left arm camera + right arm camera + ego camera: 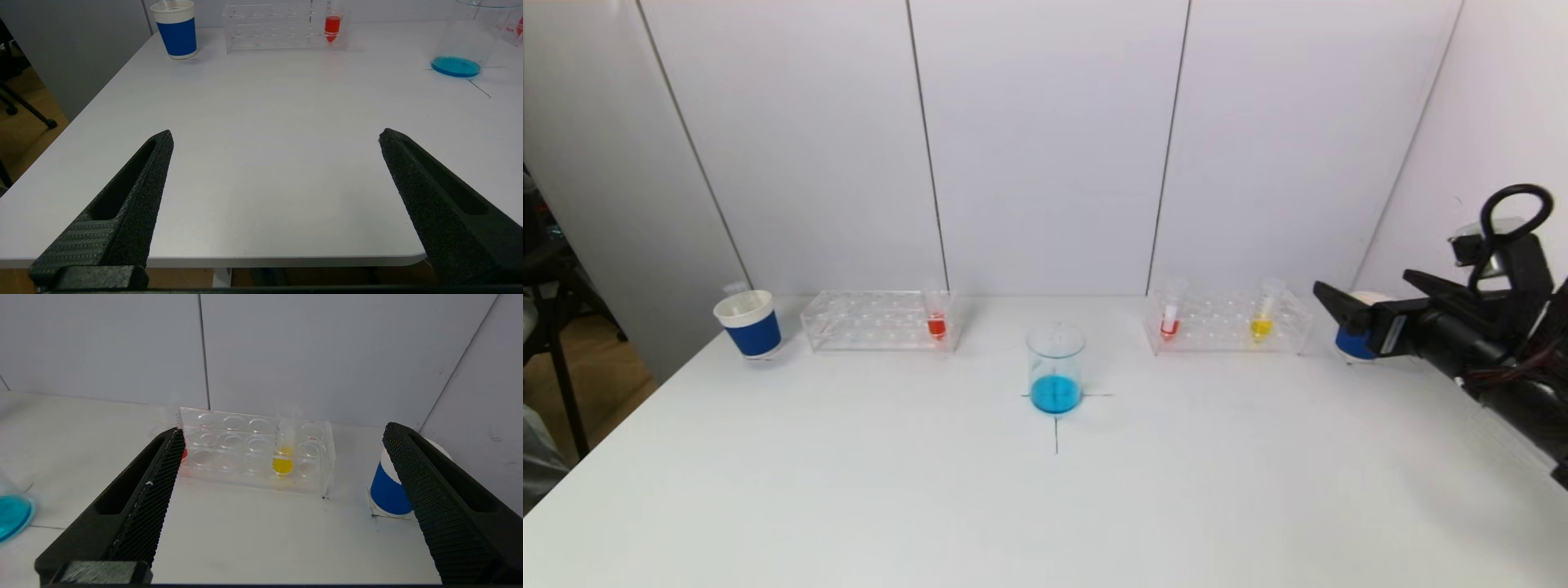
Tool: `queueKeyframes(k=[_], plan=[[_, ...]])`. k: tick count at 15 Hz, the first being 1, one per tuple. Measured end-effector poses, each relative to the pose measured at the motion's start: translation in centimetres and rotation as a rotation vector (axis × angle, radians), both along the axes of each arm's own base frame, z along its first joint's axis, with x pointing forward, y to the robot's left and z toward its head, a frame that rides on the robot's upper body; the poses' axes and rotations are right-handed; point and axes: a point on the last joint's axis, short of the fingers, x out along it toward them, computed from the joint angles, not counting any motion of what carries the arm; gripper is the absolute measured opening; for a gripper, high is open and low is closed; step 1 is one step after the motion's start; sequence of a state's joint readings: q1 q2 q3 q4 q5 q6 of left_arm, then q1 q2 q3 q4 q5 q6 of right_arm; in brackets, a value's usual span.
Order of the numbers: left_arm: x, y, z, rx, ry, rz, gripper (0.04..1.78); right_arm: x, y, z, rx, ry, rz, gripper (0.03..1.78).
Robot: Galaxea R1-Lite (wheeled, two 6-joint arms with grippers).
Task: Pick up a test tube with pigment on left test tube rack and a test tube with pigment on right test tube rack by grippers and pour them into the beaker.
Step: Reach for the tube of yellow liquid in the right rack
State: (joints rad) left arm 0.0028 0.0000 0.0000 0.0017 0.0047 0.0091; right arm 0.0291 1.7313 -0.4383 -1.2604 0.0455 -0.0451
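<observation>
The glass beaker [1055, 367] holds blue liquid and stands at the table's middle on a drawn cross. The left clear rack [878, 320] holds one tube of red pigment [936, 314] at its right end. The right clear rack [1229, 322] holds a red tube [1170, 314] and a yellow tube [1263, 314]. My right gripper [1359, 279] is open and empty, held above the table to the right of the right rack; its wrist view faces the yellow tube [282, 457]. My left gripper [276, 136] is open and empty over the table's near edge, out of the head view, far from the red tube [332, 26].
A blue and white paper cup [749, 324] stands left of the left rack. A second one [1354, 339] stands right of the right rack, partly hidden behind my right gripper. White wall panels close the back and right. The table's left edge drops to the floor.
</observation>
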Motion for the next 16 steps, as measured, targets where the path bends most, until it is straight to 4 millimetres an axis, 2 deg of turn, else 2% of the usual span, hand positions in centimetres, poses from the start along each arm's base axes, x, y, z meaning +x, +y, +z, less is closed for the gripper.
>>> queueKeyframes(k=[3,6,10,16], plan=[[0.0,0.0,0.0,0.000,0.000,0.000,1.76,3.3,0.1,-3.6,0.003,-0.019,-0.027,1.76],[0.0,0.0,0.0,0.000,0.000,0.000,1.76,5.9,0.2,-5.8,0.022,-0.010,-0.034,1.76],[0.0,0.0,0.0,0.000,0.000,0.000,1.76,8.0,0.3,-7.9,0.022,0.014,-0.039,1.76],[0.0,0.0,0.0,0.000,0.000,0.000,1.76,9.8,0.0,-9.4,0.027,0.018,-0.063,1.76]])
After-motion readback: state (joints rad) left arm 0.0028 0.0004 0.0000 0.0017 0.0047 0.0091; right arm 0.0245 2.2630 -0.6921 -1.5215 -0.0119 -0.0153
